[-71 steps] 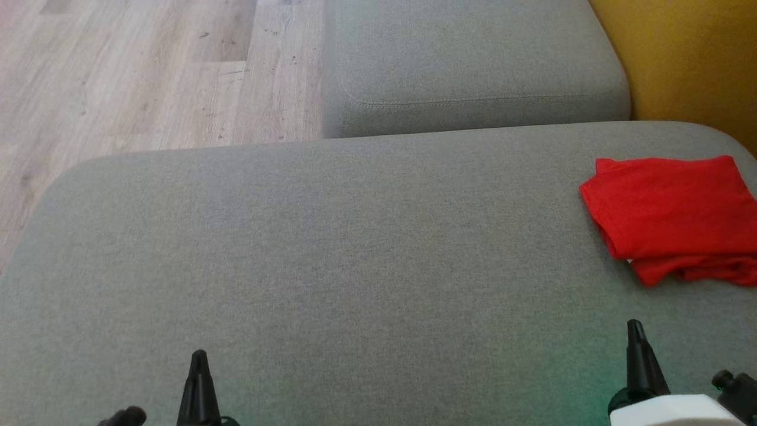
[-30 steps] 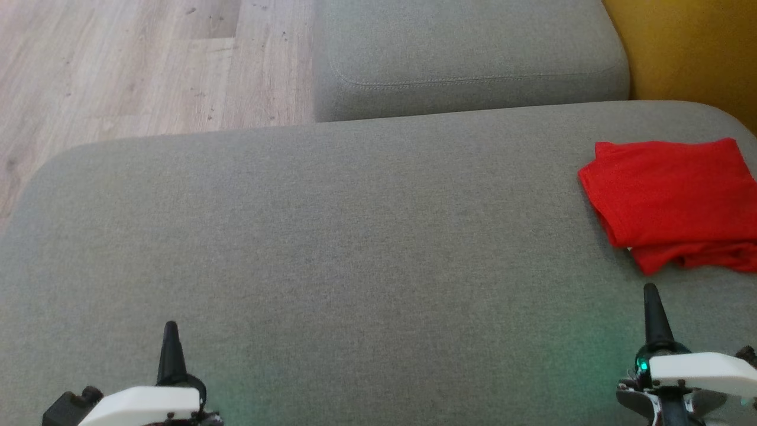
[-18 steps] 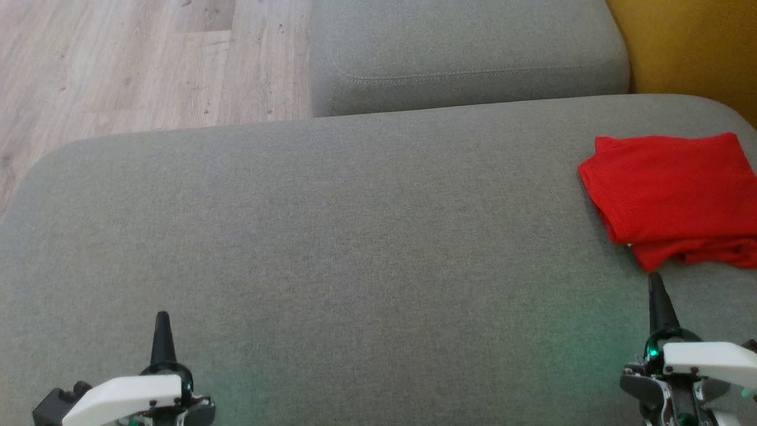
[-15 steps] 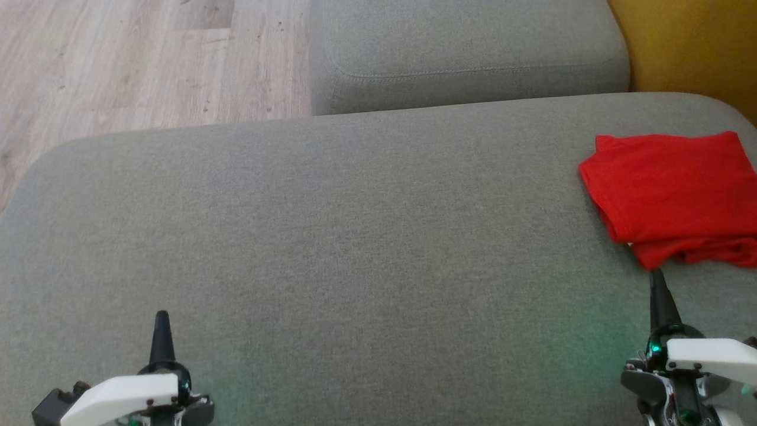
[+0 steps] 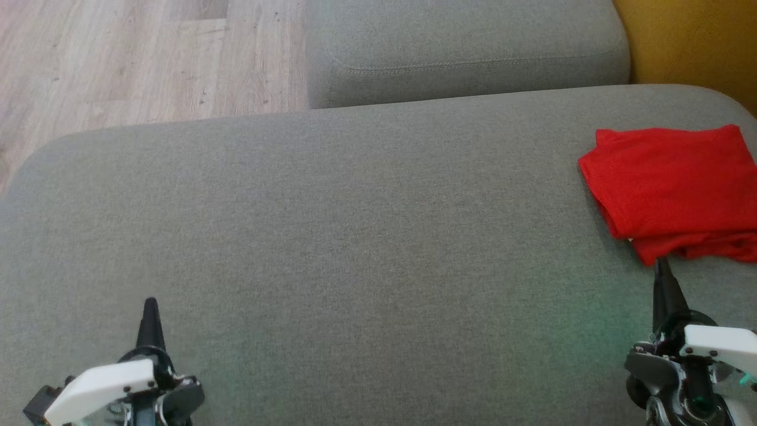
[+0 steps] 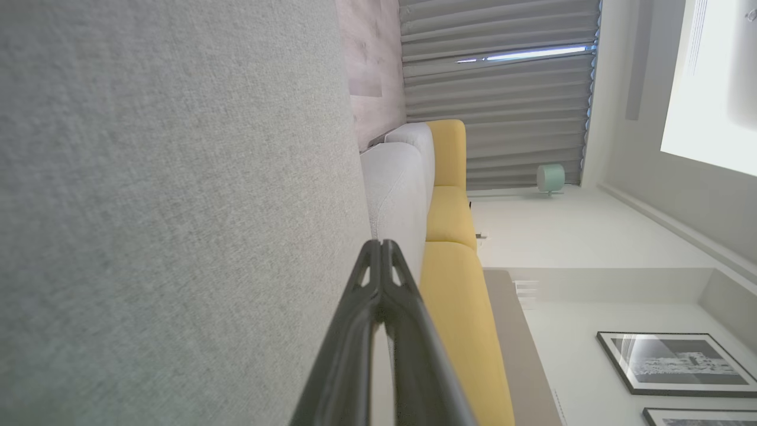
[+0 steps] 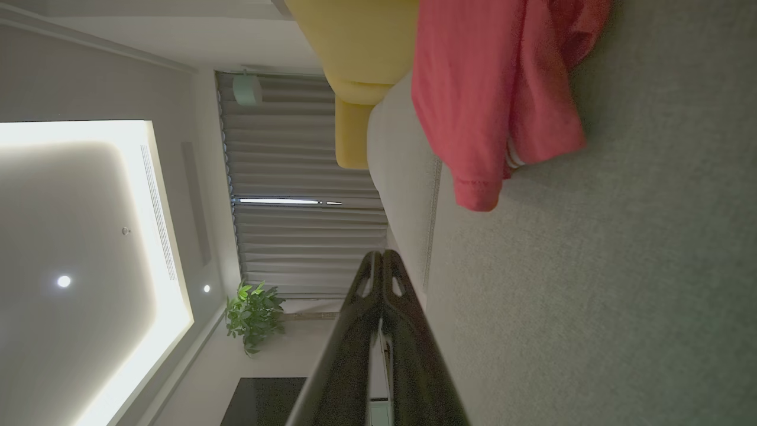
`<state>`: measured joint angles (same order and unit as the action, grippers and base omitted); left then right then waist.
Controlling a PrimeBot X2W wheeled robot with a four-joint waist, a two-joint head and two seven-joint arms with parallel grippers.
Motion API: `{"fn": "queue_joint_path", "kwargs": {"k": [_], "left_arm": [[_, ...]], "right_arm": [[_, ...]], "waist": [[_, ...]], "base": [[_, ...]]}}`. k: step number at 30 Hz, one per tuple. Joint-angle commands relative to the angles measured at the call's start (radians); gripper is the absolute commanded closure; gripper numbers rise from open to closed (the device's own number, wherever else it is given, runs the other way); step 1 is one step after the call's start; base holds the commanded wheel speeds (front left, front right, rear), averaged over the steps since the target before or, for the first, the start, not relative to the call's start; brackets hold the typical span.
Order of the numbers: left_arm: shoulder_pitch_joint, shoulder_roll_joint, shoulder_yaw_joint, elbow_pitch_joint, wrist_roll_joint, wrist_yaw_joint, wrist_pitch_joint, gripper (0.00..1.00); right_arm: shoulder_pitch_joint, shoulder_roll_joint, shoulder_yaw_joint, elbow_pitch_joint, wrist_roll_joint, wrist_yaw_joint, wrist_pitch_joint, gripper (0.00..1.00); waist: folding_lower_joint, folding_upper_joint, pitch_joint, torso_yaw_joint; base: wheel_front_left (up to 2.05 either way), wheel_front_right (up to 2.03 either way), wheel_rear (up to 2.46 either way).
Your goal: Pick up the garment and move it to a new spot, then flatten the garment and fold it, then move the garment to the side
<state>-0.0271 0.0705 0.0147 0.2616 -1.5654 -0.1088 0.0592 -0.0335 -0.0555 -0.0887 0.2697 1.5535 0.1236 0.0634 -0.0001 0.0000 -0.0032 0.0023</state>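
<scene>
The garment (image 5: 671,189) is a red cloth folded into a rough square, lying at the right edge of the grey cushion (image 5: 355,225). The right wrist view shows the garment (image 7: 491,100) as pink-red folds on the cushion, up and to the right of my fingers. My right gripper (image 5: 660,263) is shut and empty, its tip just short of the garment's near edge. In the right wrist view the right gripper (image 7: 381,255) has its fingers pressed together. My left gripper (image 5: 150,303) is shut and empty at the lower left, and the left gripper (image 6: 381,245) shows closed fingers in its wrist view.
A second grey cushion (image 5: 467,53) lies beyond the near one. A yellow sofa part (image 5: 692,41) rises at the far right. Wooden floor (image 5: 136,59) lies to the far left, past the cushion's rounded edge.
The head camera has tilted, so the whole scene has slid up the picture. Both arms have come further into view, and the right gripper's tip has closed in on the garment's near edge.
</scene>
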Motion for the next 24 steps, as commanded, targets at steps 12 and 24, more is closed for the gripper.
{"fn": "queue_joint_path", "kwargs": {"k": [12, 24], "left_arm": [[-0.078, 0.008, 0.060, -0.018, -0.076, -0.022, 0.023, 1.00], [-0.078, 0.004, 0.065, -0.018, -0.071, -0.022, 0.027, 1.00]], "right_arm": [[-0.072, -0.017, 0.005, -0.027, 0.080, 0.007, 0.025, 1.00], [-0.072, -0.014, 0.001, -0.026, 0.077, 0.007, 0.029, 1.00]], "waist": [[0.0001, 0.0000, 0.006, -0.002], [0.0001, 0.0000, 0.006, -0.002]], "base": [[0.00, 0.00, 0.00], [0.00, 0.00, 0.00]]}}
